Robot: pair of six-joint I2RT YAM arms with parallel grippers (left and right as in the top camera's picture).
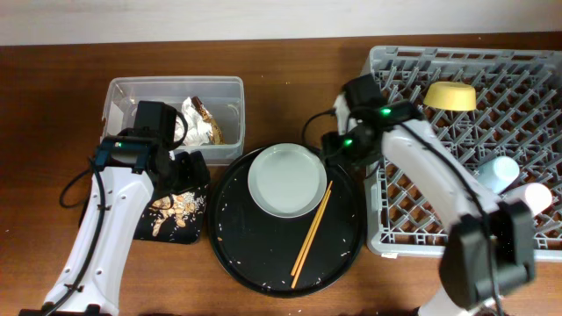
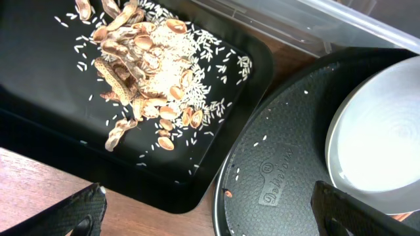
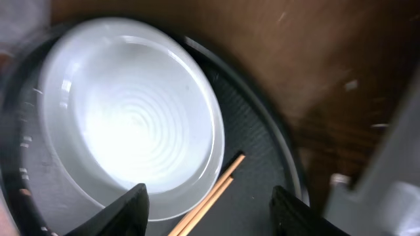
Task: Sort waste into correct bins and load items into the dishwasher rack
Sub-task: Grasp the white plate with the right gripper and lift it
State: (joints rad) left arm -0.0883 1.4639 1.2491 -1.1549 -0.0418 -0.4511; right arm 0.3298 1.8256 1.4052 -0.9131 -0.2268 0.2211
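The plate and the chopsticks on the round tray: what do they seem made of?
The plate looks like glazed ceramic, perhaps melamine: pale grey-green, smooth, glossy, with concentric rings in the right wrist view. The chopsticks look like bare wood or bamboo: thin, matte, light tan.

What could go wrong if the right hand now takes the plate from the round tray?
The chopsticks lie right beside the rim of the plate, under the open right hand; closing could catch them or flick them off the round tray. The thin, smooth rim may also slip from the grasp.
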